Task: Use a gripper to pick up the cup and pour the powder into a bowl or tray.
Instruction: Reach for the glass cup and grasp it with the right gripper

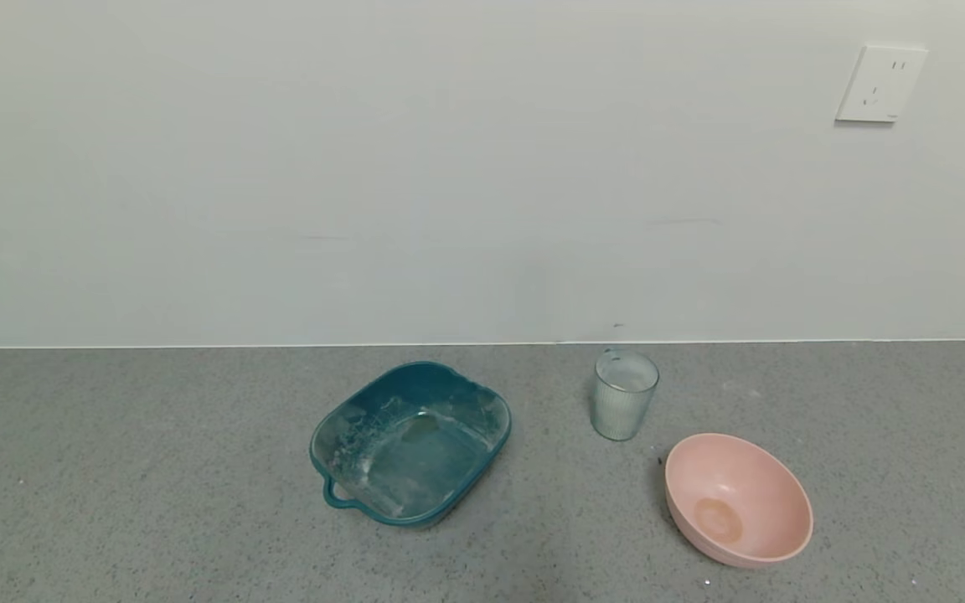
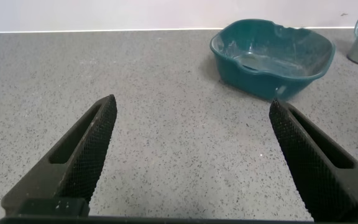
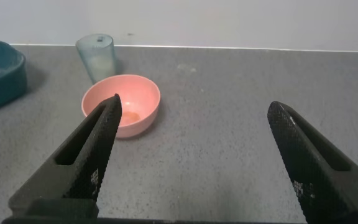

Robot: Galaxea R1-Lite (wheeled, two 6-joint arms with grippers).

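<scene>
Waiting back from the counter (image 1: 156, 502), we hold both hands, left (image 2: 191, 149) and right (image 3: 191, 155), spread apart; cup (image 1: 625, 394) stands upright between tray (image 1: 411, 444) and pink bowl (image 1: 738, 498).

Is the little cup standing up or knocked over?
Standing up. The cup rests on its base on the counter, its open rim facing upward.

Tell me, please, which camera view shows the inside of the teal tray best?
The head view: it looks down into the tray, showing its powder smears. The left wrist view shows it side-on; the right wrist view catches only an edge.
</scene>
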